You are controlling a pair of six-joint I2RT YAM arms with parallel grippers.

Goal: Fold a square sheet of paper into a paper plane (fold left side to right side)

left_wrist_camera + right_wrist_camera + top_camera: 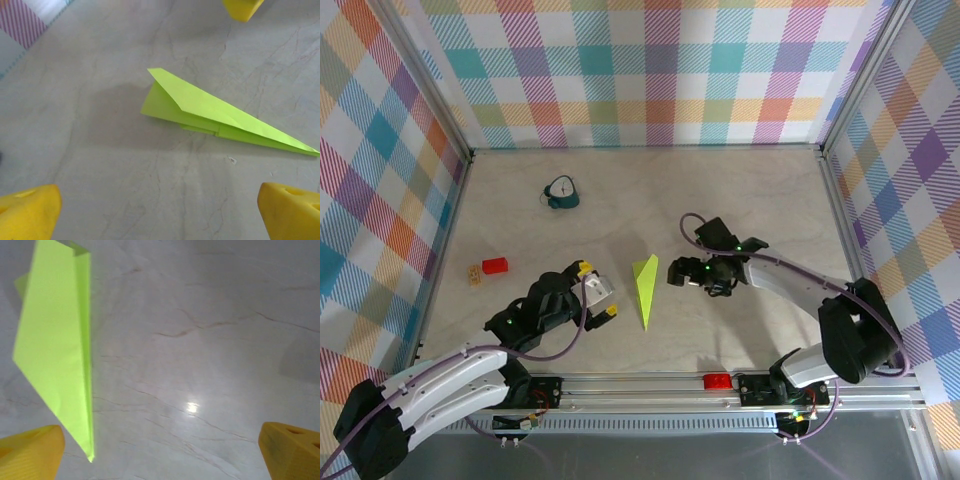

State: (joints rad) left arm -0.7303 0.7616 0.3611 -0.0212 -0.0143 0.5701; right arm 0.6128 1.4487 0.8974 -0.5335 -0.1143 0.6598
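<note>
The square sheet of paper lies folded into a slim, pointed lime paper plane (644, 288) flat on the table, its tip toward the near edge. In the left wrist view the paper plane (210, 112) shows its layered wings, apart from my yellow fingertips (30, 212). My left gripper (598, 289) stands open just left of the plane, holding nothing. My right gripper (676, 273) stands open just right of it, also holding nothing. In the right wrist view the paper plane (57, 350) lies at the left, clear of the right gripper (160, 455). The left gripper (160, 215) has bare table between its fingers.
A small teal clock (561, 193) stands at the back left. A red block (496, 265) and a small tan block (475, 273) lie by the left wall. Plaid walls close in three sides; a metal rail (650, 385) runs along the near edge.
</note>
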